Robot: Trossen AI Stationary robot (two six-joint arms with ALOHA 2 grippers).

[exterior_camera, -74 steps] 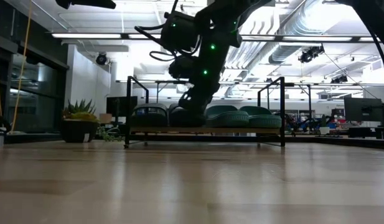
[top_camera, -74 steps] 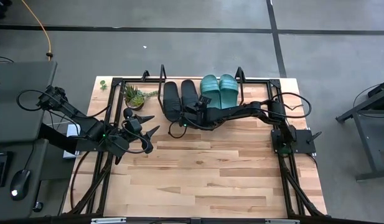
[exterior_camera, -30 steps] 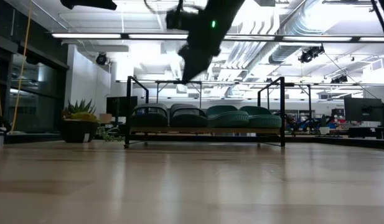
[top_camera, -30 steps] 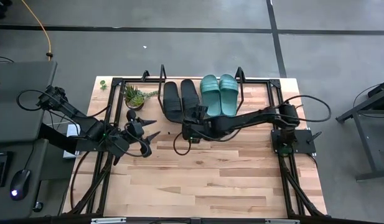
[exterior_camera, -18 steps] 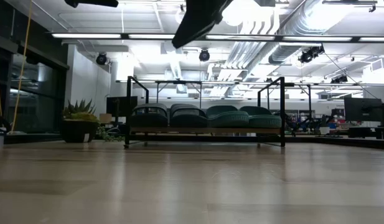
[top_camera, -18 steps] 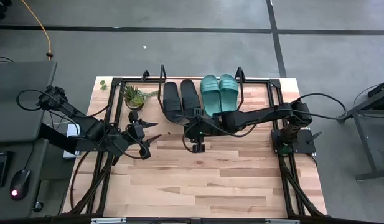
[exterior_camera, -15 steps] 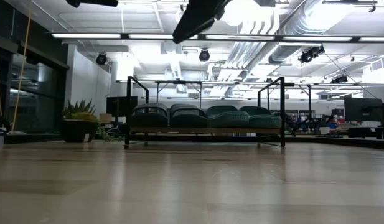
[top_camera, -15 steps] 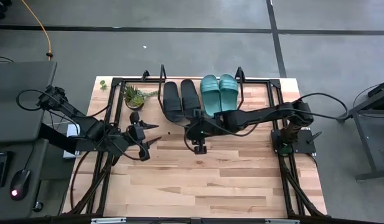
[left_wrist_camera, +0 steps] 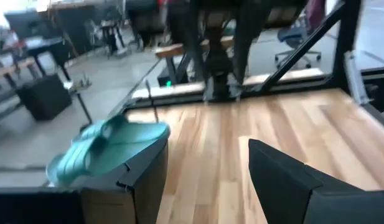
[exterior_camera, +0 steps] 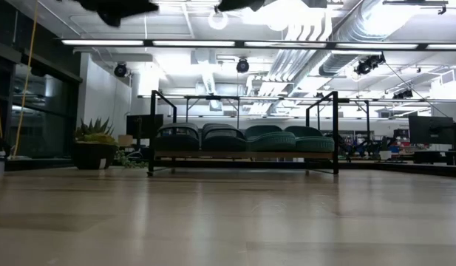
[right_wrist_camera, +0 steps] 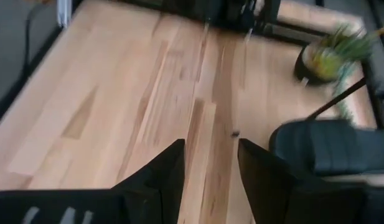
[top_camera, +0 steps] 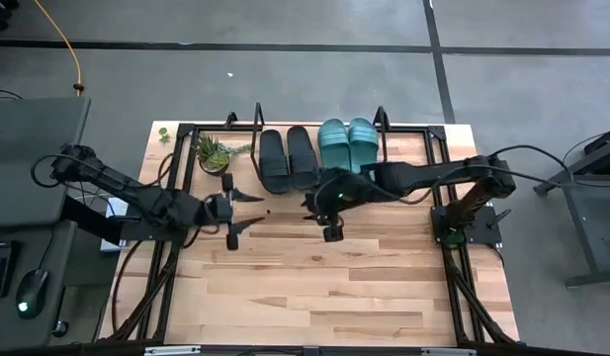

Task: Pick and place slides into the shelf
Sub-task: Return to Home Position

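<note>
Now clear of the rack, the right gripper [top_camera: 316,206] hangs high above the table [top_camera: 334,287] with its fingers [right_wrist_camera: 157,180] parted and nothing between them. A couple of seconds ago it was down among the black slides; since then it has let go, risen and drawn back toward the near side, so that in the low view it has climbed past the top edge and no longer hides the row. Just beyond it, on the far side, stands the shelf [top_camera: 257,117]. On the shelf the two black slides [top_camera: 288,158] lie a little to the gripper's left and the two teal slides [top_camera: 348,145] a little to its right. All four sit side by side, touching or nearly so, between the wire end frames. Farther to its left, well apart, the left gripper [top_camera: 247,210] has stretched slightly farther out over the boards. It too is spread wide and carries nothing, and the potted plant [top_camera: 214,153] stands beyond it at the far edge. No slide lies loose on the table, so the placing looks finished. Judging by this, what remains is only for the arms to fold back to their rest poses.
</note>
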